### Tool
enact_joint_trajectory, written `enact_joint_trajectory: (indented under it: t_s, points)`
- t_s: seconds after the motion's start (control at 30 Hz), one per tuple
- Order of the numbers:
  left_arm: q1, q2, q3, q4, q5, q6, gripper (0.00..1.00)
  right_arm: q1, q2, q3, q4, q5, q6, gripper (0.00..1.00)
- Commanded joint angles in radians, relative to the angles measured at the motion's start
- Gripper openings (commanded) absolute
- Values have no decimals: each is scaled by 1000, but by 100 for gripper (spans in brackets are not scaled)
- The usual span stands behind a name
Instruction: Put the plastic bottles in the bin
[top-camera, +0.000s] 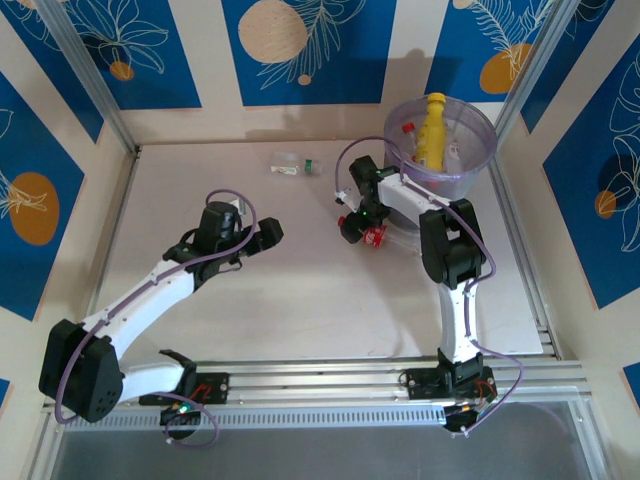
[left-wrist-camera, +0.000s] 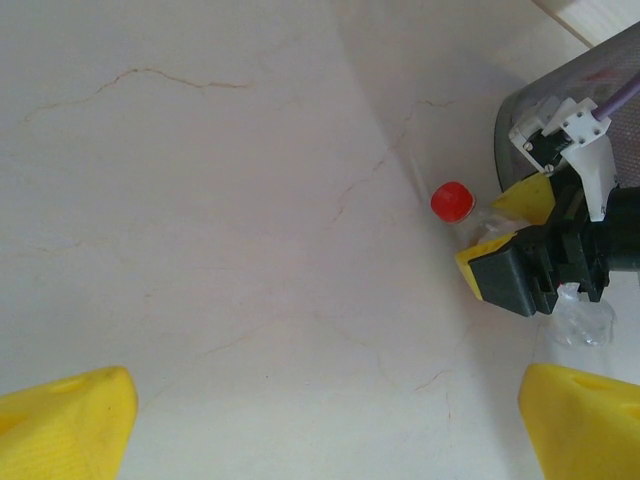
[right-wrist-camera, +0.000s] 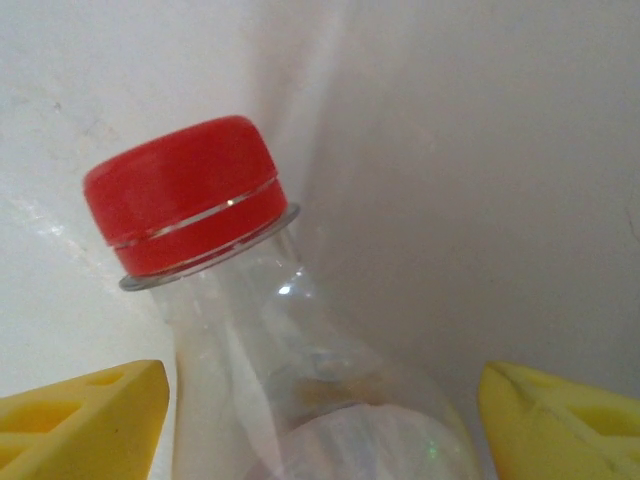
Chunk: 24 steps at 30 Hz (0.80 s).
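Right claw (top-camera: 352, 224); bin (top-camera: 478, 165), seemingly three bottles (top-camera: 435, 125)

We cannot read any words or numbers here. The small clear plastic bottle with the red cap (top-camera: 373, 236) has a red label, but it is too tiny for us to read. In the right wrist view its pale label edge looks blurry. The blue wall panels (top-camera: 308, 45) have drawings, not words.

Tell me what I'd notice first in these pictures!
The big purple bin at the back right, with a bright yellow bottle poking out. Then the clear bottle with a red cap, lying between the open yellow fingers of the right gripper, beside the bin.
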Motion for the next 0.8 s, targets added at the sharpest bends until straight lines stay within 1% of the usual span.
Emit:
enact_joint_trajectory:
  t_s: [0.0,0.1,0.2,0.33,0.53,0.77]
  points:
    - [15,-21,-15,19,22,-9,98,7,27,-20,-21,-34,6,76]
    - [17,-24,-18,21,22,-9,97,11,30,-18,-18,-30,11,68]
    - [19,-25,-19,22,19,-9,97,17,26,-11,-20,-32,14,66]
    - [22,-26,-20,26,21,-9,97,25,14,4,-28,-24,20,54]
    - [28,-26,-25,29,18,-8,97,47,-33,50,-76,-20,34,53]
    - [36,0,-23,49,21,-10,97,85,-228,191,-149,-96,72,52]
